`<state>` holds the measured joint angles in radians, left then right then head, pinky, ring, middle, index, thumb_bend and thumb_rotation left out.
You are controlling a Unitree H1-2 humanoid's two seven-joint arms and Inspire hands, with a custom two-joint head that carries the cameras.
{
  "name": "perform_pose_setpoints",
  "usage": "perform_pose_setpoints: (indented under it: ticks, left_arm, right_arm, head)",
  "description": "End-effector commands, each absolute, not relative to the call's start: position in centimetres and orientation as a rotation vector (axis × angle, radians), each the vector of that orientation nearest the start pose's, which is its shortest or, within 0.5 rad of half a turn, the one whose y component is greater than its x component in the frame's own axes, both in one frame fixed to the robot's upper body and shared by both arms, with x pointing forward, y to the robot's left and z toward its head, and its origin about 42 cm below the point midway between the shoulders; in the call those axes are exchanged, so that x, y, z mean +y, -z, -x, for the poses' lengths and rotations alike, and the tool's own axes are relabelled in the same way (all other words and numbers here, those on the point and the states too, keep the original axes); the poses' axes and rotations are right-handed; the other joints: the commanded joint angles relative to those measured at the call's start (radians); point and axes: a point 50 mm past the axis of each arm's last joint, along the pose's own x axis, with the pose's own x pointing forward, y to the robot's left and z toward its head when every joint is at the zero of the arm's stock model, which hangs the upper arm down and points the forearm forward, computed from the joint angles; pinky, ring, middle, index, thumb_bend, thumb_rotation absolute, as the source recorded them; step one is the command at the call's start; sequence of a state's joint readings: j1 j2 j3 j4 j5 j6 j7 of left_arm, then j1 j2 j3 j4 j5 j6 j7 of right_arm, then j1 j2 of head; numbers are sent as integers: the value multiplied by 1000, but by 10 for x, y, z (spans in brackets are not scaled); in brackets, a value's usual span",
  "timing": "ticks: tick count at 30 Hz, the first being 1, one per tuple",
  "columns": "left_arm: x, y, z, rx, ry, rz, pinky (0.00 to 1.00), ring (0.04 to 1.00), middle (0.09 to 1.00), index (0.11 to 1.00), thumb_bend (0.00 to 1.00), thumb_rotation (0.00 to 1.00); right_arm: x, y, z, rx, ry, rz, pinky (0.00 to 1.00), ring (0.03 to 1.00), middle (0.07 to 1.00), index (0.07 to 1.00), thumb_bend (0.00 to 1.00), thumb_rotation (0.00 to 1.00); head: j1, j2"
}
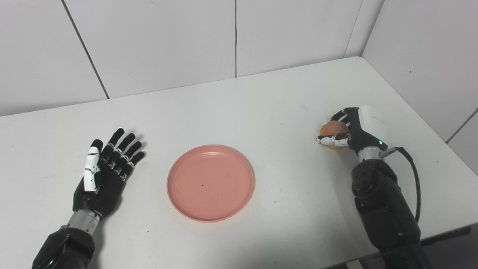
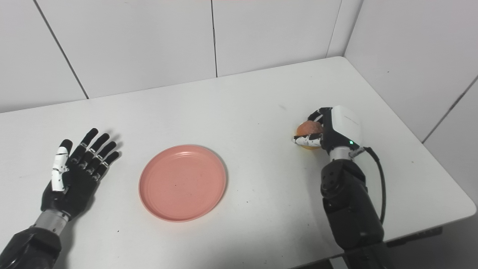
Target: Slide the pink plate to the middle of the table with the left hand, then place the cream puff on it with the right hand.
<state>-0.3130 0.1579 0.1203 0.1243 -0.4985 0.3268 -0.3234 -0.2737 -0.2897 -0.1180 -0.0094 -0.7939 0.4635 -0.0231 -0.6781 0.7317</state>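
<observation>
The pink plate (image 1: 210,182) lies flat near the middle of the white table (image 1: 239,108), empty. My left hand (image 1: 106,168) rests palm up on the table to the left of the plate, fingers spread, holding nothing. My right hand (image 1: 353,130) is at the right side of the table with its fingers and thumb wrapped around the golden-brown cream puff (image 1: 332,129), which sits low at the table surface. The cream puff also shows in the right eye view (image 2: 308,129), held by the right hand (image 2: 332,130).
White wall panels stand behind the table and along its right side. The table's right edge and front right corner (image 2: 463,203) lie close to my right arm. A black cable (image 1: 414,179) loops from the right wrist.
</observation>
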Motion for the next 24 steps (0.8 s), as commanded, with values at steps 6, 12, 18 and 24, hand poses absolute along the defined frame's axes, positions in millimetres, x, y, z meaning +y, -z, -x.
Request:
perform_pose_setpoints:
  ticks: [6, 12, 18, 24]
  left_arm:
    - [244, -146, -374, 109, 350, 373, 923, 926, 941, 946, 427, 1000]
    - [239, -143, -373, 103, 351, 368, 922, 929, 940, 950, 429, 1000]
    - [234, -141, -374, 102, 359, 377, 915, 927, 938, 954, 437, 1000]
    - [225, -141, -372, 94, 367, 381, 913, 923, 935, 949, 430, 1000]
  right_arm:
    - [-339, -217, -354, 28, 455, 981, 318, 403, 475, 488, 508, 135]
    - [-327, -234, -350, -36, 450, 986, 345, 423, 486, 488, 507, 137]
    - [-308, -254, -347, -113, 411, 1013, 328, 415, 490, 489, 507, 139]
    - [-286, -272, -344, -190, 338, 1052, 316, 399, 475, 489, 508, 137]
  head:
    - [29, -2]
    - [57, -3]
    - [92, -5]
    - [149, -1]
